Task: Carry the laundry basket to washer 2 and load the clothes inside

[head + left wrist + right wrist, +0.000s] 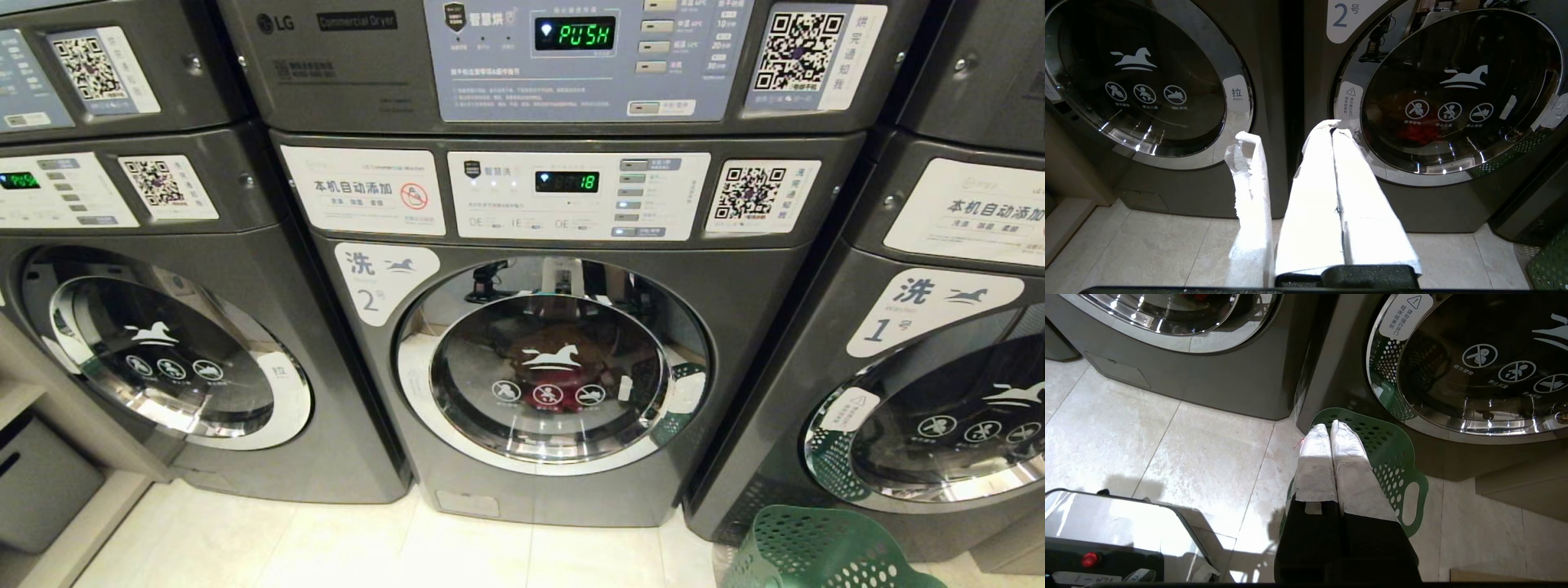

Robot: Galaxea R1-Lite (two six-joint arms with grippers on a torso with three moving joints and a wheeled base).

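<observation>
washer 2 (pixel 555 359) sits dead centre in the head view, door closed, chrome rim and glass intact, white "2" label at the door's upper left. Display above it reads 18. The clothes (pixel 1419 130) are inside the drum: pink-red bundle visible through the glass, low in the drum behind the warning icons.

The laundry basket (pixel 816 547) stands on the floor tiles, to the right of washer 2 and in front of the washer labelled 1 (pixel 914 392). It looks empty from what shows of its rim and perforated side; its green reflects in that washer's chrome ring.

The left gripper (pixel 1333 134) is low in front of washer 2, its white-wrapped fingers pressed together, holding nothing, tips pointing at the left edge of washer 2's door. A loose strip of white wrap hangs beside it.

The right gripper (pixel 1330 428) hovers over the laundry basket, right of washer 2, fingers together, nothing held.

Unlabelled grey washer (pixel 163 359) stands left of washer 2, door closed.
</observation>
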